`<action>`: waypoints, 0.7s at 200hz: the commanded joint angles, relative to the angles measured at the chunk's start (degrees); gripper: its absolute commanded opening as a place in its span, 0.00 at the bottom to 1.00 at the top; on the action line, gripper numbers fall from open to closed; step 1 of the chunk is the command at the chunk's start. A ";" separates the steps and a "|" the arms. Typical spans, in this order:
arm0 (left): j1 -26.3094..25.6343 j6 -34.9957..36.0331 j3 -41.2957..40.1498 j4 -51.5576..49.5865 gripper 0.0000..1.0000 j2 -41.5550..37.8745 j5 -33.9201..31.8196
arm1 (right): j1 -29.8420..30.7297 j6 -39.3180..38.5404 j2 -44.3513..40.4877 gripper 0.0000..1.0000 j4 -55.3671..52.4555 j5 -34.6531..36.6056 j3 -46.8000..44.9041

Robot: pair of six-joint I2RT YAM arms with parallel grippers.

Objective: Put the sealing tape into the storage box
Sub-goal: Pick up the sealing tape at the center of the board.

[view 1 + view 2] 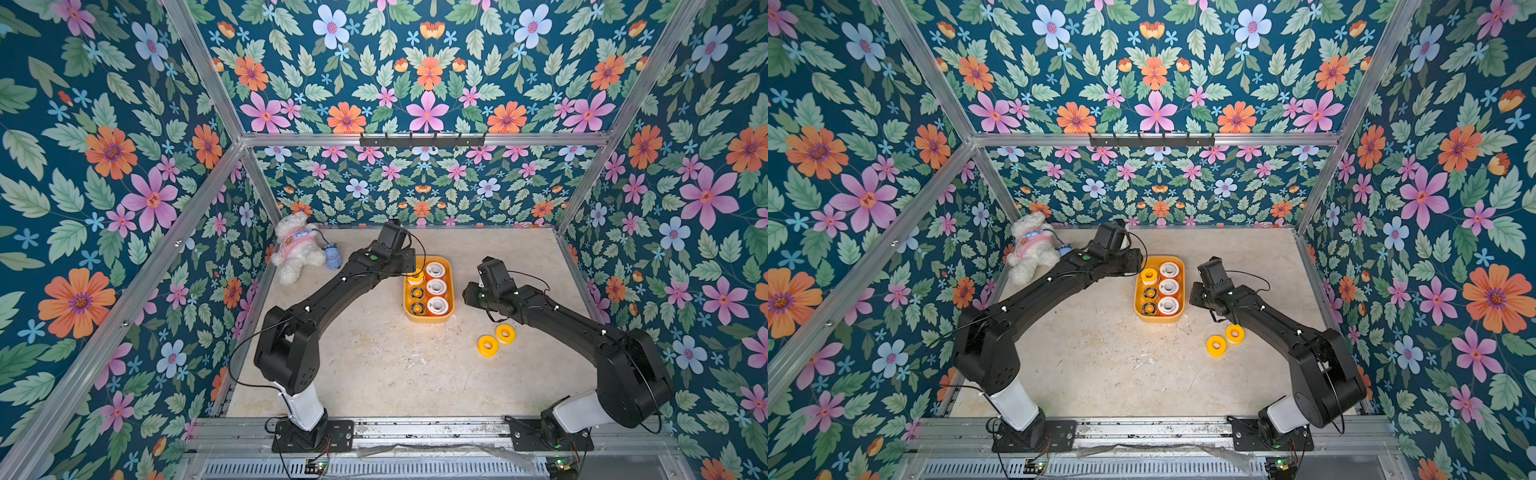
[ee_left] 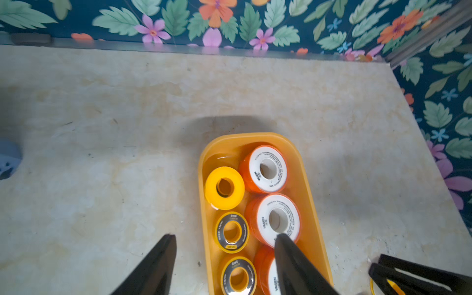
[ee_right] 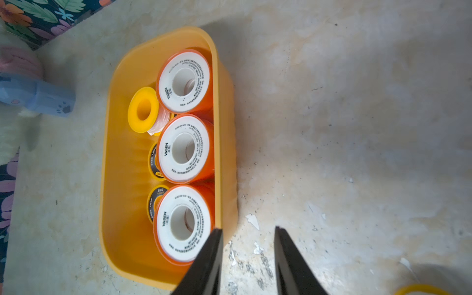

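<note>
Right claw (image 3: 247, 231) beside storage box (image 3: 218, 115) rim, open tabletop (image 3: 357, 127) beyond.

Your left arm (image 1: 332, 286) rises from its base at the near edge and stretches forward and inward, with the wrist tipped down at the far end. The left pincer (image 2: 224, 237) points downward, its fingers (image 2: 158, 263) spread wide with nothing between them. Your right arm (image 1: 552, 311) leans inward from the opposite base, with a shorter reach. The right pincer (image 3: 247, 229) also faces down, fingers parted by a narrower gap and gripping nothing.
</note>
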 commanded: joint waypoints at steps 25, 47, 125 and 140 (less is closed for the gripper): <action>1.84 -3.64 -12.32 4.38 0.67 -11.65 -4.00 | 0.04 1.03 -6.48 0.43 -5.15 3.66 -6.18; 2.27 -5.05 -17.35 4.45 0.67 -16.01 -4.99 | 0.04 1.56 -9.35 0.47 -7.27 2.96 -9.90; 2.39 -7.18 -24.51 3.75 0.66 -21.24 -5.21 | 0.74 3.20 -15.93 0.67 -11.77 2.88 -16.61; 2.39 -7.17 -24.61 3.23 0.66 -20.98 -5.23 | 1.03 2.76 -15.50 0.74 -12.11 2.81 -16.85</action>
